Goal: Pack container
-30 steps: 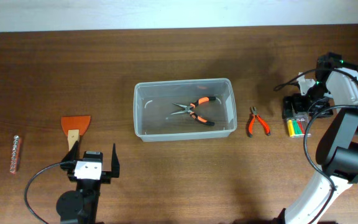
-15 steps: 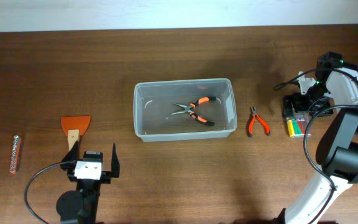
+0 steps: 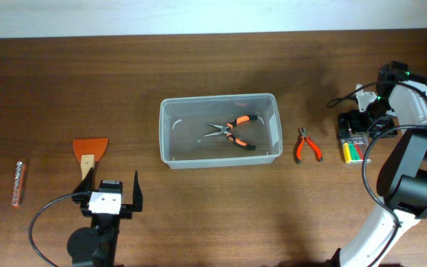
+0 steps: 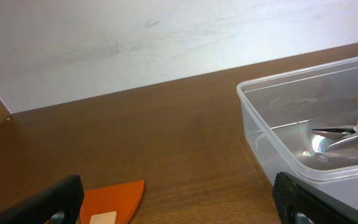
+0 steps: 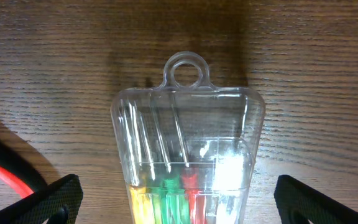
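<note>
The clear plastic container (image 3: pixel 221 130) sits mid-table with orange-handled needle-nose pliers (image 3: pixel 232 131) inside; its left end shows in the left wrist view (image 4: pixel 278 134). Small orange pliers (image 3: pixel 307 145) lie right of it. My right gripper (image 3: pixel 354 136) is open, its fingers on either side of a small clear case of yellow, green and red bits (image 5: pixel 188 155), not touching it. My left gripper (image 3: pixel 110 194) is open and empty at the front left, just in front of an orange scraper (image 3: pixel 90 151), which also shows in the left wrist view (image 4: pixel 107 202).
A strip of small bits (image 3: pixel 18 182) lies at the far left. The right arm's cable (image 3: pixel 365 167) loops over the table's right side. A pale wall (image 4: pixel 135 43) runs behind the table's far edge.
</note>
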Available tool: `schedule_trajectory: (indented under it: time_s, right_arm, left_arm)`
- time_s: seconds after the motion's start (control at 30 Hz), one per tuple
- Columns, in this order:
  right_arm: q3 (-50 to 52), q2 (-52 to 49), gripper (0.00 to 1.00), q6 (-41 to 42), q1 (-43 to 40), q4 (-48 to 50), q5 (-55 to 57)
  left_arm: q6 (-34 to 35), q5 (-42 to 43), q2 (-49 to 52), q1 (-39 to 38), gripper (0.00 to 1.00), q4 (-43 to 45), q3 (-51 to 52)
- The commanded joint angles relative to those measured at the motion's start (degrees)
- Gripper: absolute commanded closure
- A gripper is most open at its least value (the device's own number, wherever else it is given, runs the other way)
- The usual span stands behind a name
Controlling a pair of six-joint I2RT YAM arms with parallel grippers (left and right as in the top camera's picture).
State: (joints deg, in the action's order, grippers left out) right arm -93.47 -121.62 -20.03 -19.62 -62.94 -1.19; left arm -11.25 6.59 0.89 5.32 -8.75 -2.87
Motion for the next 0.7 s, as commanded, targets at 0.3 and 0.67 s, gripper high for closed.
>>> schedule_trajectory:
  time_s: [0.3,0.67]
  right_arm:
    - [0.3,-3.3,0.01,-0.7,0.1,0.7,-0.8]
    - [0.3,-5.4,0.01,-0.7,0.1,0.6,-0.7]
  left_arm:
    - [0.7,-0.4,-0.5,0.4,0.01,0.2,0.4]
    - [0.7,-0.4,-0.5,0.4,0.01,0.2,0.4]
